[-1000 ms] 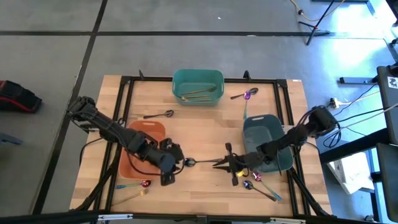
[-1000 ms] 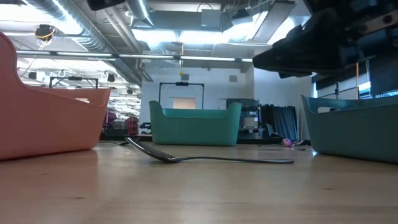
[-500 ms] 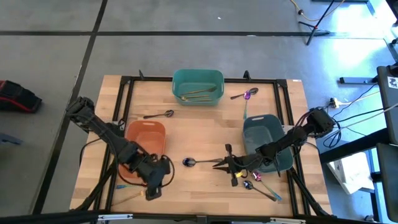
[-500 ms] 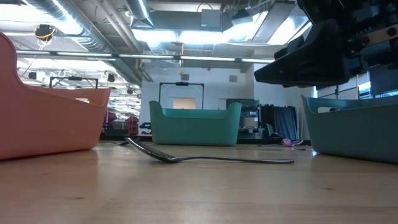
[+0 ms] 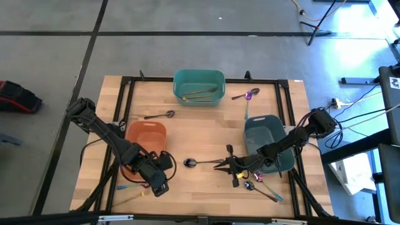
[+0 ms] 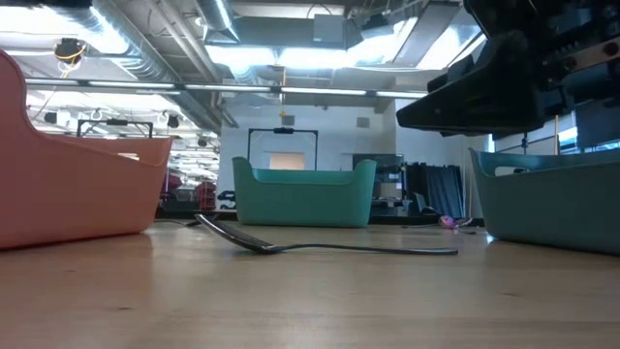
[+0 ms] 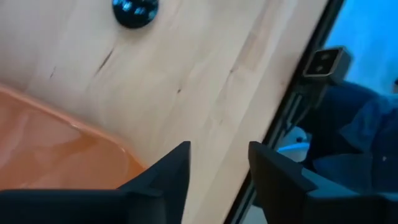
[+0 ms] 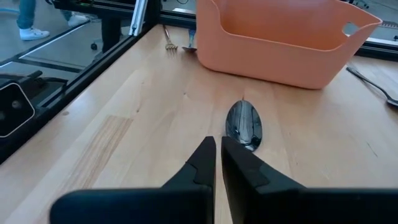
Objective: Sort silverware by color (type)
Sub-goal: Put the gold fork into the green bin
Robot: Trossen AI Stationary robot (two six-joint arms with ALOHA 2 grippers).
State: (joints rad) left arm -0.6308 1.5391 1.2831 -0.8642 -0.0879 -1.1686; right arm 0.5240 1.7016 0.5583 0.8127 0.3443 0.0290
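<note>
High view shows our right gripper (image 5: 220, 164) shut and empty above the dark spoon's (image 5: 199, 163) handle at table centre, while our left gripper (image 5: 160, 185), fingers parted and empty, waits beside the orange bin (image 5: 145, 132); a thin-handle pinch may slip, we judge

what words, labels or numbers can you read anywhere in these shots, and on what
None can be read.
White label with a dark mark on the black stand right of the table in the high view: too small to read.
Teal bin, orange bin, grey-blue bin, spoon: no text shows.
</note>
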